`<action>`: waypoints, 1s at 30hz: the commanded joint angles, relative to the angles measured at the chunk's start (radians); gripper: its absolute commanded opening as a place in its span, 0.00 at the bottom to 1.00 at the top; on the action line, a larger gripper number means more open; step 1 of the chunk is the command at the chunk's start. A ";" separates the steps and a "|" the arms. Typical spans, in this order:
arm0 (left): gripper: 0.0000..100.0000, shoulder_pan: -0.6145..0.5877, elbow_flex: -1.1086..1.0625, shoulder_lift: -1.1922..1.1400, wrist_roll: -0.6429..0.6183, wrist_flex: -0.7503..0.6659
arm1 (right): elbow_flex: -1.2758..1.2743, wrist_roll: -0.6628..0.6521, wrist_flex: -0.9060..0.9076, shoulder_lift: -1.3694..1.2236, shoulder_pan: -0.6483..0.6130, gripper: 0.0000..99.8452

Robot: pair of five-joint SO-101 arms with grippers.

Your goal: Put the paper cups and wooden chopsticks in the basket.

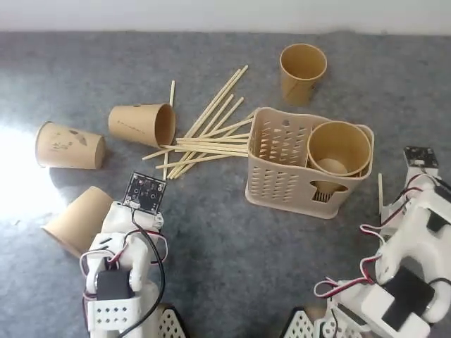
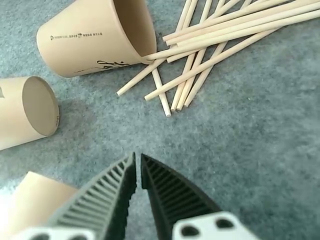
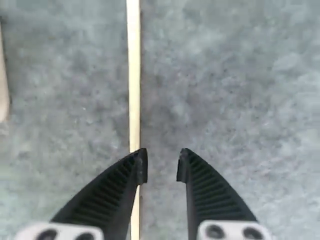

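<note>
The beige basket (image 1: 282,169) stands right of centre with one paper cup (image 1: 338,148) inside it. Another cup (image 1: 303,70) stands upright behind it. Three cups lie on their sides at the left (image 1: 141,124), (image 1: 69,146), (image 1: 77,220). A pile of wooden chopsticks (image 1: 204,134) fans out left of the basket. My left gripper (image 2: 138,162) is shut and empty, hovering short of the chopstick ends (image 2: 175,95), with cups (image 2: 95,35), (image 2: 25,112) beyond it. My right gripper (image 3: 160,165) is open over the carpet; a single chopstick (image 3: 133,75) runs beside one fingertip (image 3: 140,162), outside the gap.
Grey carpet covers the table. The single chopstick (image 1: 380,193) lies right of the basket, close to the right arm (image 1: 416,225). The left arm (image 1: 134,239) stands beside the nearest fallen cup (image 2: 35,200). Bare carpet lies in front of the basket.
</note>
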State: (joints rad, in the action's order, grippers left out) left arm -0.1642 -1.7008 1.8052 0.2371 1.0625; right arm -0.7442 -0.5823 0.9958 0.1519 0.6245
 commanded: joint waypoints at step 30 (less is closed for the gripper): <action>0.02 -0.005 0.018 0.008 -0.008 -0.031 | 0.339 0.087 0.030 -0.203 -0.148 0.12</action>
State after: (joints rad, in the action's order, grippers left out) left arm -0.1657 -1.7008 1.8052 0.2371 1.0625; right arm -0.4634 -0.5056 1.0311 -0.0614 0.4695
